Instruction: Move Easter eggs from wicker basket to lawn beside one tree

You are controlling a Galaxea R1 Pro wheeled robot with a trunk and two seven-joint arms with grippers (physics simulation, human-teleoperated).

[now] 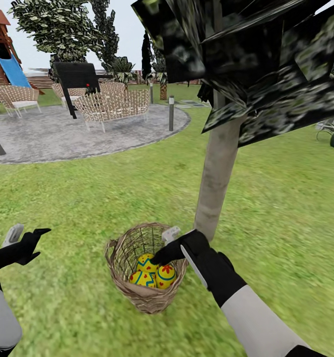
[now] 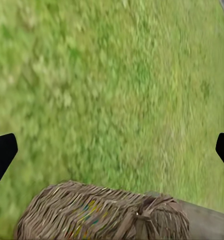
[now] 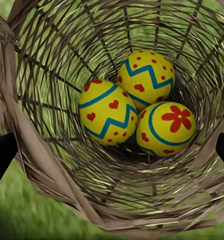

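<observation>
Head view, left to right: left gripper [image 1: 30, 237] hovers over the lawn [image 1: 87, 198], fingers apart, nothing held. Wicker basket [image 1: 132, 287] stands upright on the grass, mouth up, just beside the tree [image 1: 217, 173] trunk. Three Easter eggs [image 1: 152, 272] sit bunched at its bottom, touching. Right gripper [image 1: 169, 248] is over the basket rim, pointing down into it; right wrist view shows its tips spread wide, clamped on nothing, eggs [image 3: 136, 105] between them. Egg long axes: can't tell, they look near round. No readable writing anywhere.
</observation>
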